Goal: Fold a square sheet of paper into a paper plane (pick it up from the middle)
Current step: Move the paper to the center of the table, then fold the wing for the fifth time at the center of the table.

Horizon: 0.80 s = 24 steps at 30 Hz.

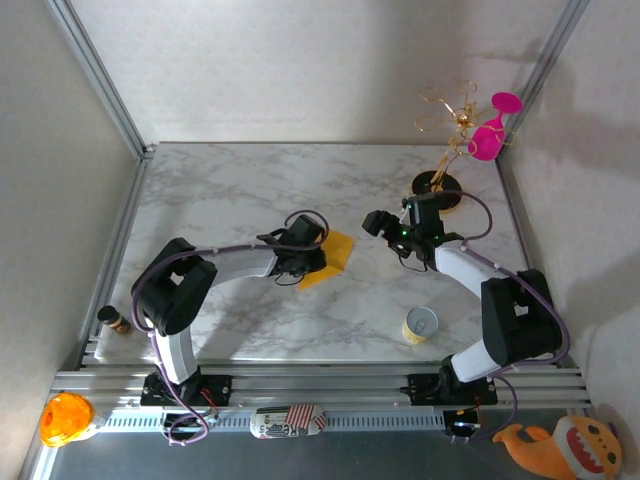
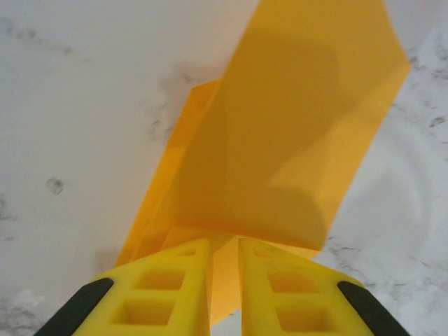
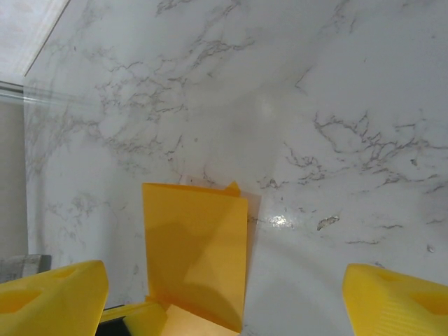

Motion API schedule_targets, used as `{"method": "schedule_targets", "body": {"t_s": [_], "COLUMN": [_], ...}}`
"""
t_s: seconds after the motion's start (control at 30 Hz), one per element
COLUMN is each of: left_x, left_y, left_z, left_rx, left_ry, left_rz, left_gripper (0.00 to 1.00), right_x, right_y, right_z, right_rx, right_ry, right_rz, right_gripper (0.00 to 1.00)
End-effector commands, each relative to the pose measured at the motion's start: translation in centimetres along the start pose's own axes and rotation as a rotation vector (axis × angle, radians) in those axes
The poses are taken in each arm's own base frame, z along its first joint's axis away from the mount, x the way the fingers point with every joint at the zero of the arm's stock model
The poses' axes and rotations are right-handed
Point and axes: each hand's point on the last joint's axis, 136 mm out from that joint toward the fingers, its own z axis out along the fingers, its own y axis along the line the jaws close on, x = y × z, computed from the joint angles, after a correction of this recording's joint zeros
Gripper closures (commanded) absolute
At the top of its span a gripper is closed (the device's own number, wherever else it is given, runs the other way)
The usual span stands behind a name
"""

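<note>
Item: sheet of paper [image 1: 337, 254] [image 2: 280, 140] [image 3: 196, 245], thin, matte yellow-orange, folded over with one flap raised. Location: mid-counter [image 1: 250, 190]. One edge between closing left fingers [image 2: 175, 280], not yet pinched. Right fingers [image 3: 399, 297] spread wide, nearby, holding nothing.

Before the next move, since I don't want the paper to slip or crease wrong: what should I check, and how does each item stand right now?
1. Left tool closed on the near edge of the square sheet of paper: not yet, still closing.
2. Right tool open and holding nothing, above the marble table facing the sheet: ok.
3. Folded layers lined up: not ok. The lower layer sticks out past the upper one on one side, and a small corner peeks over the far edge.
4. Crease pressed flat: cannot tell.
5. Tin can well apart from the sheet: ok.
</note>
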Motion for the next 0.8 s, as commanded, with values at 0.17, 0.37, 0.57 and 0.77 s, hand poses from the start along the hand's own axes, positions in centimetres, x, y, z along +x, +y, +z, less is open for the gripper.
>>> {"method": "schedule_targets", "body": {"t_s": [0.17, 0.37, 0.57, 0.77], "left_x": [-0.1, 0.3, 1.1, 1.5], "left_y": [2.0, 3.2, 4.5, 5.1], "left_z": [0.7, 1.3, 1.7, 1.8], "left_rx": [-0.061, -0.076, -0.076, -0.063], "left_ry": [-0.024, -0.017, 0.0, 0.018], "left_rz": [-0.049, -0.074, -0.114, -0.14], "left_gripper": [0.85, 0.87, 0.88, 0.88], "right_x": [2.6, 5.3, 7.7, 10.2], "right_y": [-0.9, 0.0, 0.7, 1.2], "right_z": [0.9, 1.9, 2.8, 4.0], "right_rx": [-0.013, -0.029, -0.015, 0.003], "right_ry": [0.094, 0.196, 0.254, 0.325], "right_rz": [0.062, 0.124, 0.21, 0.262], "right_gripper": [0.14, 0.18, 0.24, 0.3]}}
